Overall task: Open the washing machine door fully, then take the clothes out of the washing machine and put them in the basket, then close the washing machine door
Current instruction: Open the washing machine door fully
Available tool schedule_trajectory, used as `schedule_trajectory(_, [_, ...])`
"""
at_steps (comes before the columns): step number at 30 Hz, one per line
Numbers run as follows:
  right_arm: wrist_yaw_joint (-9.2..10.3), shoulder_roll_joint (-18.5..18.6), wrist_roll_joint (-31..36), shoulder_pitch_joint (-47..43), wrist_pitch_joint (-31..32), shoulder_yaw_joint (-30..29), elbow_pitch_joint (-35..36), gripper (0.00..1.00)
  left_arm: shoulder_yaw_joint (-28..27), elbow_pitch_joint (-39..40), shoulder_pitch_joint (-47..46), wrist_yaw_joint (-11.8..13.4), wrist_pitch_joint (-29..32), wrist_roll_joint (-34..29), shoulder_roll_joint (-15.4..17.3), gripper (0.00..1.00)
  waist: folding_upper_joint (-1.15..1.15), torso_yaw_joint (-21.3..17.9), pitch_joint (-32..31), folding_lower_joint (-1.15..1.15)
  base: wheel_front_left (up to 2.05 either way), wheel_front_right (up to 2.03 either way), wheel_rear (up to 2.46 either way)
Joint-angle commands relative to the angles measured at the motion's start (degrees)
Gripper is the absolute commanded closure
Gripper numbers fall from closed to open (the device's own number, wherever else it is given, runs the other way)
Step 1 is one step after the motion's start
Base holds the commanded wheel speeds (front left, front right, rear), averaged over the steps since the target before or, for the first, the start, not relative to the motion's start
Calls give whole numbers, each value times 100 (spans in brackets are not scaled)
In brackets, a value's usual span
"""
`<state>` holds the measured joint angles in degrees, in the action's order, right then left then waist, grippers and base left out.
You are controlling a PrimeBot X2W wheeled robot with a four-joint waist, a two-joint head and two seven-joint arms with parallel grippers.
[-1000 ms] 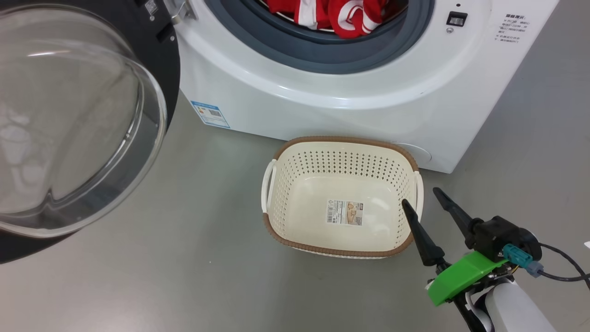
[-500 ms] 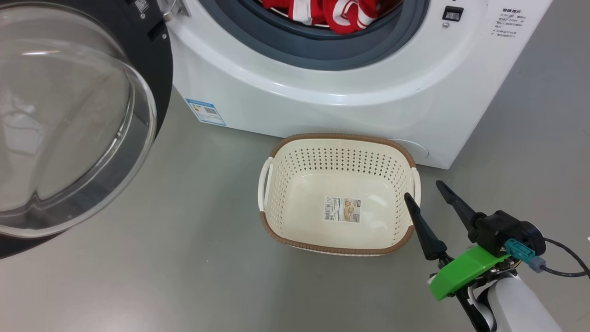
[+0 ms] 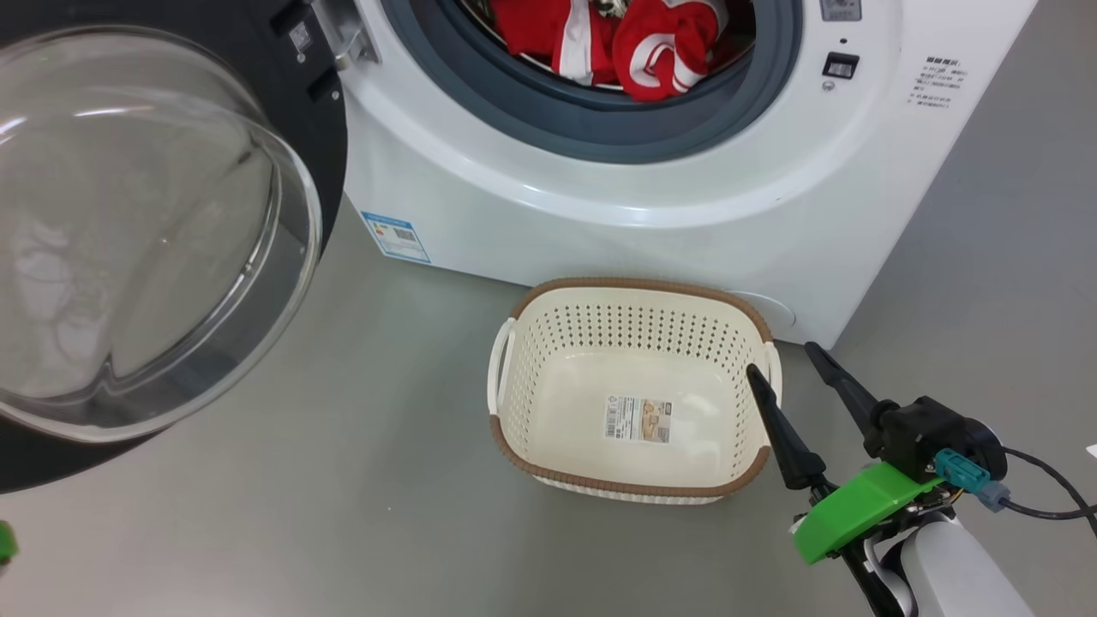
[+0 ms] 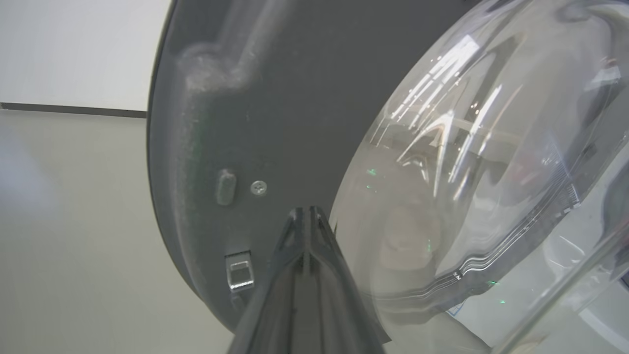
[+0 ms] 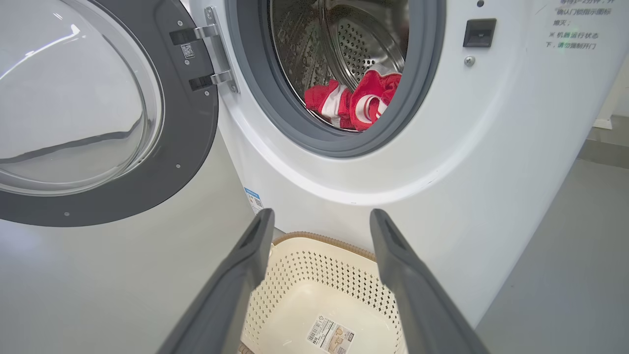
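Washing machine door [image 3: 154, 231] stands wide; left pincer [image 4: 305, 215] pinched together, empty, at its rim; right pincer [image 3: 780, 358] splayed. Next: fetch clothes [image 3: 651, 43].

Head view looks down over the right gripper [image 3: 782, 360]; its wrist view faces forward, sharing the basket [image 3: 634, 284]; left wrist view is very near the washing machine door [image 4: 236, 123].

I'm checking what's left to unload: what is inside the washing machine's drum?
Visible: bright red clothes with white stripes, bunched low in the perforated steel drum. Anything beneath that heap is covered.
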<state>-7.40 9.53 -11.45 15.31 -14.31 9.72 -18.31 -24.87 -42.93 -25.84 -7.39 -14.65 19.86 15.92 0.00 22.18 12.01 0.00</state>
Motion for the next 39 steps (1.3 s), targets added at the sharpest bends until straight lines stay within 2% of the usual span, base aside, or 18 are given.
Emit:
schedule_trajectory(1, [-9,-55,-92,-57,-69,137,112,0,-14,284,199,-10,-35,67,279,72,0,7,-118,0,0,0,0])
schedule_trajectory(3, [-9,-61,-104,-72,-69,141,113,0,47,368,290,-10,-35,109,248,69,0,3,-156,0,0,0,0])
schedule_trajectory(4, [-9,-78,-125,-109,-69,151,111,0,155,577,491,-10,-35,143,170,51,0,-6,-233,0,0,0,0])
schedule_trajectory(5, [-9,-78,-125,-109,-69,151,111,0,155,577,491,-10,-35,143,170,51,0,-6,-233,0,0,0,0])
schedule_trajectory(7, [-9,-98,-148,-151,-69,155,114,0,255,829,699,-10,-35,151,76,0,0,-19,-316,0,0,0,0])
schedule_trajectory(16, [-9,-122,-242,-382,-69,136,170,0,443,1832,1533,-10,-35,113,-241,0,0,-178,-590,0,0,0,0])
schedule_trajectory(24, [-9,-128,-262,-595,-69,1,252,0,926,2592,2108,-10,-35,87,-449,0,0,-449,-723,0,0,0,0])
schedule_trajectory(31, [-9,-163,-278,-773,-69,-139,336,0,1648,3122,2414,-10,-35,327,-350,0,0,-821,-803,0,0,0,0])
schedule_trajectory(39, [-9,-192,-265,-885,-69,-330,454,0,2175,3439,2651,-10,-35,600,-255,0,0,-1280,-830,0,0,0,0])
